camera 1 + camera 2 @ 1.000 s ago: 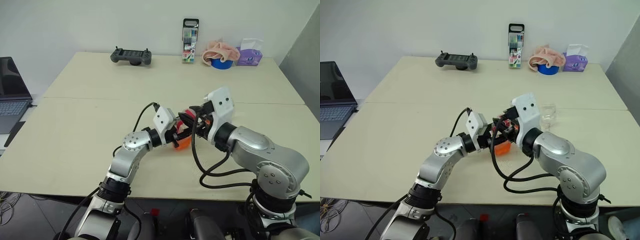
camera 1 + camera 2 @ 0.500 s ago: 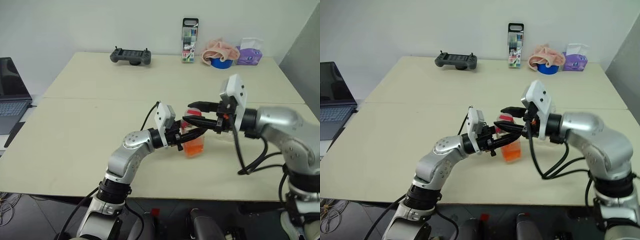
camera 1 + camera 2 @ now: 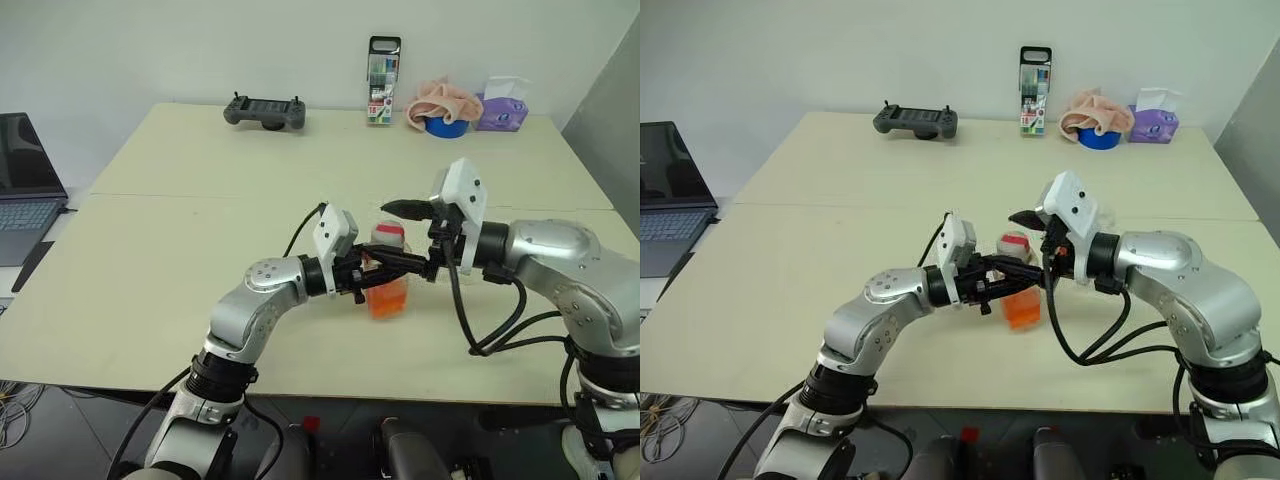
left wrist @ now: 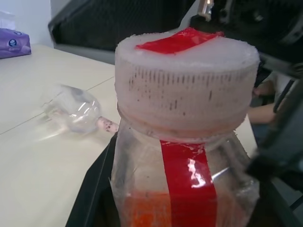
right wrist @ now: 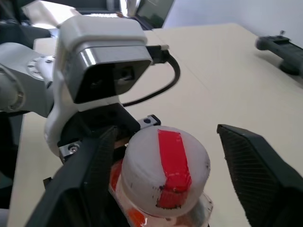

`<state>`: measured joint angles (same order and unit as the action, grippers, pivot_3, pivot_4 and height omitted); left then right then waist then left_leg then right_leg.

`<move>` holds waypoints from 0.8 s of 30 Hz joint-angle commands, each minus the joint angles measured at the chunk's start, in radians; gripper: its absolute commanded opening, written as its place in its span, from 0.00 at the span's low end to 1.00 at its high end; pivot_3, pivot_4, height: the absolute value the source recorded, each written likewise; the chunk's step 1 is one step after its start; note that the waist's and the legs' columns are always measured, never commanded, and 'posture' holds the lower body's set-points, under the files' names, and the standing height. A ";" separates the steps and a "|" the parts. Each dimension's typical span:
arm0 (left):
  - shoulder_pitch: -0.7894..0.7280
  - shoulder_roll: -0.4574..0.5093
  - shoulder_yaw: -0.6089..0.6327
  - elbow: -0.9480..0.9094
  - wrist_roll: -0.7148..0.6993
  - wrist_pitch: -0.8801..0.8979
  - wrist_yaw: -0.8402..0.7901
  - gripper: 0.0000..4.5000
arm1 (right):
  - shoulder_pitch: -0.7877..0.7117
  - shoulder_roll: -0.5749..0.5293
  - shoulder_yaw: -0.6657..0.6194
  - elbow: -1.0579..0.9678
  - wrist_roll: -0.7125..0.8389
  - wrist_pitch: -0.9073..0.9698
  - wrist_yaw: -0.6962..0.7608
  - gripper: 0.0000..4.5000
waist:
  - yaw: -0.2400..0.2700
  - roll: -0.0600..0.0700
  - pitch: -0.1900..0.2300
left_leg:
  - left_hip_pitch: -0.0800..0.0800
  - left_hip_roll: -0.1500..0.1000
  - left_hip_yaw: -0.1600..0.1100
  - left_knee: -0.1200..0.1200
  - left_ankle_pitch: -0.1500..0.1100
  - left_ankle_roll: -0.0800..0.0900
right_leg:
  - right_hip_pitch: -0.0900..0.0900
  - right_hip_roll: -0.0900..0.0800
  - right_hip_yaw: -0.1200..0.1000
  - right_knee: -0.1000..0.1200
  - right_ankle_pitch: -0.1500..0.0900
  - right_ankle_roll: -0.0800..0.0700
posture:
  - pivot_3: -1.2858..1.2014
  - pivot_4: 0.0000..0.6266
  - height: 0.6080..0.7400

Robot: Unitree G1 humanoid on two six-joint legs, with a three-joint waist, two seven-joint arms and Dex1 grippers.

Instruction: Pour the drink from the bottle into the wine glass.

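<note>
Plastic bottle (image 3: 386,282) stands clamped in the left pincer (image 3: 385,268), its cap between the right pincer's (image 5: 175,184) spread fingers

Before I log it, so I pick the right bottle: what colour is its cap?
White with a red strip across the cap, clearest in the right wrist view.

Bottle (image 4: 184,142) base cut off by lower edge in left wrist view; drink (image 3: 386,297) level partly masked by black fingers. Wine glass (image 4: 75,109) blurred, lying on its side, stem end hidden behind bottle. Laptop (image 3: 25,185) cropped at left edge. Labels on marker pack (image 3: 381,82) too small to read.
</note>
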<state>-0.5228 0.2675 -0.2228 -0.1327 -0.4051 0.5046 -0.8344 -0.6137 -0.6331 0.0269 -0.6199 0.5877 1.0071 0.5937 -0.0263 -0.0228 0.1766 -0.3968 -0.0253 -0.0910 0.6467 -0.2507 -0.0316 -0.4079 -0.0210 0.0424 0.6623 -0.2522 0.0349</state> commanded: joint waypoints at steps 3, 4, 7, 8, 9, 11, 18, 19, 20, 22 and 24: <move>-0.037 0.032 -0.015 0.041 0.085 -0.129 -0.024 0.40 | 0.024 0.090 -0.083 -0.180 0.020 0.187 -0.226 0.87 | 0.000 0.000 0.000 | 0.000 0.001 -0.002 0.000 0.000 0.000 | 0.000 0.001 -0.001 0.001 0.000 0.000 | 0.52 0.24 1.00; -0.040 0.035 -0.019 0.054 0.099 -0.146 -0.027 0.40 | 0.025 0.116 -0.086 -0.194 0.009 0.222 -0.269 0.87 | 0.000 0.000 0.000 | 0.000 0.001 -0.002 0.000 0.000 0.000 | 0.000 0.001 -0.001 0.001 0.000 0.000 | 0.52 0.24 1.00; -0.050 0.034 -0.026 0.090 0.129 -0.180 -0.030 0.40 | 0.035 0.226 -0.106 -0.234 -0.013 0.344 -0.399 0.87 | 0.000 0.000 0.000 | 0.000 0.001 -0.001 0.000 0.000 0.000 | 0.000 0.001 -0.001 0.001 0.000 0.000 | 0.52 0.24 1.00; -0.052 0.031 -0.027 0.099 0.134 -0.186 -0.030 0.40 | 0.036 0.260 -0.116 -0.244 -0.019 0.365 -0.428 0.87 | 0.000 0.000 0.000 | 0.000 0.001 -0.001 0.000 0.000 0.000 | 0.000 0.001 -0.001 0.001 0.000 0.000 | 0.52 0.24 1.00; -0.054 0.029 -0.026 0.105 0.137 -0.191 -0.032 0.40 | 0.033 0.284 -0.122 -0.251 -0.024 0.381 -0.447 0.87 | 0.000 0.000 0.000 | 0.000 0.001 -0.001 0.000 0.000 0.000 | 0.000 0.001 -0.001 0.001 0.000 0.000 | 0.52 0.24 1.00; -0.051 0.024 -0.029 0.122 0.144 -0.201 -0.035 0.40 | 0.006 0.365 -0.127 -0.274 -0.039 0.428 -0.503 0.87 | -0.001 0.000 0.000 | 0.000 0.000 -0.001 0.000 0.000 0.000 | -0.001 0.001 0.000 0.001 0.000 0.000 | 0.52 0.24 1.00; -0.055 0.010 -0.016 0.149 0.138 -0.213 -0.036 0.40 | -0.034 0.566 -0.074 -0.316 -0.135 0.598 -0.646 0.87 | -0.003 0.001 0.000 | 0.000 0.001 -0.003 0.000 0.000 -0.001 | -0.001 0.001 -0.002 0.002 0.000 0.000 | 0.52 0.24 1.00; -0.057 0.009 -0.015 0.151 0.138 -0.214 -0.037 0.40 | -0.032 0.577 -0.071 -0.320 -0.141 0.604 -0.650 0.87 | -0.002 0.001 0.000 | 0.000 0.001 -0.003 0.000 0.001 -0.001 | -0.001 0.001 -0.002 0.002 0.000 0.000 | 0.52 0.24 1.00; -0.058 0.009 -0.014 0.153 0.138 -0.215 -0.037 0.40 | -0.022 0.593 -0.062 -0.325 -0.146 0.607 -0.658 0.87 | -0.003 0.001 0.000 | 0.000 0.000 -0.003 0.000 0.001 -0.001 | -0.001 0.001 -0.002 0.002 0.000 0.000 | 0.52 0.24 1.00; -0.059 0.009 -0.014 0.154 0.137 -0.217 -0.038 0.40 | -0.007 0.608 -0.042 -0.331 -0.157 0.607 -0.671 0.87 | -0.003 0.001 -0.001 | 0.000 0.000 -0.002 0.000 0.001 -0.001 | -0.001 0.001 -0.001 0.002 0.000 0.000 | 0.52 0.24 1.00; -0.060 0.007 -0.014 0.155 0.136 -0.219 -0.038 0.40 | 0.004 0.615 -0.033 -0.329 -0.168 0.607 -0.683 0.87 | -0.003 0.001 0.000 | 0.000 0.000 -0.002 0.000 0.001 -0.001 | -0.001 0.001 -0.001 0.002 0.000 0.000 | 0.52 0.24 1.00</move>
<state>-0.5629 0.2810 -0.2487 0.0338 -0.2669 0.2990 -0.8678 -0.6061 -0.0240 -0.0104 -0.9062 0.4380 1.6062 -0.0732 -0.0292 -0.0216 0.1761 -0.3970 -0.0253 -0.0936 0.6465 -0.2501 -0.0322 -0.4089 -0.0203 0.0408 0.6640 -0.2521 0.0348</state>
